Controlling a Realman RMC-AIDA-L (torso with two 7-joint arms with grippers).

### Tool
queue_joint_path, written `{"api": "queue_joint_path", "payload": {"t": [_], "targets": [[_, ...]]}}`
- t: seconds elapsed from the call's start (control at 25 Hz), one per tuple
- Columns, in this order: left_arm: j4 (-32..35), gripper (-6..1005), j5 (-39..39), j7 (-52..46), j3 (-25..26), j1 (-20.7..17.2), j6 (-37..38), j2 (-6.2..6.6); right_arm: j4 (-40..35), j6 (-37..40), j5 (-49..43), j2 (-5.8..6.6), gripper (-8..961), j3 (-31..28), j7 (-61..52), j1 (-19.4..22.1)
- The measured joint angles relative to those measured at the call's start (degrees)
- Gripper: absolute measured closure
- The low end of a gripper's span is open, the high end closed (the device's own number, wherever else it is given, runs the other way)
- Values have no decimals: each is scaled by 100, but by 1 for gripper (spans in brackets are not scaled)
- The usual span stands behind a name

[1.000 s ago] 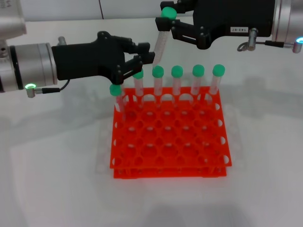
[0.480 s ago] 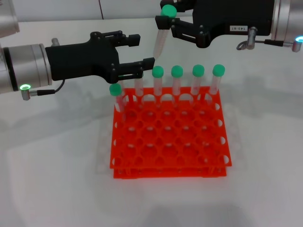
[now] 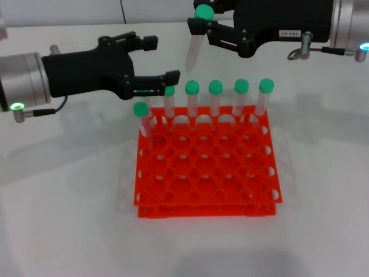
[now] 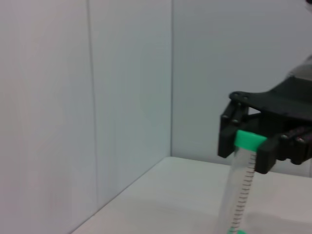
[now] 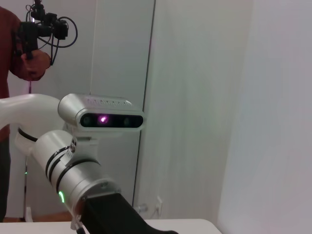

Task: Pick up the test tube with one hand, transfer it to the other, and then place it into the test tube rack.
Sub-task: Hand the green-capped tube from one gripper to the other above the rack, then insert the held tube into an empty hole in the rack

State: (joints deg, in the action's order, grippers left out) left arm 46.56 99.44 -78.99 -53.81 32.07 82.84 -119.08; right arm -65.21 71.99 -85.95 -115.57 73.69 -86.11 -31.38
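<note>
Tube is hanging tilted from the right gripper, whose jaws are pinching it just under the green cap, tip pointing down above the rack's back row. Left gripper is standing beside it with jaws spread, not touching. Seven capped tubes are occupying holes; the front rows are lying open.
</note>
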Motion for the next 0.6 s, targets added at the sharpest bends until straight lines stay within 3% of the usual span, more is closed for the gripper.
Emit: {"api": "queue_joint_path", "payload": {"t": [0.32,0.6], "targets": [[710,113,4,-503,19,-388,88,18,-1,0,5,0,687,-4,-12,24],[1898,113,73,-1238,27,-1011,603,64,8,15,36,0,687,7,-24,63]]}}
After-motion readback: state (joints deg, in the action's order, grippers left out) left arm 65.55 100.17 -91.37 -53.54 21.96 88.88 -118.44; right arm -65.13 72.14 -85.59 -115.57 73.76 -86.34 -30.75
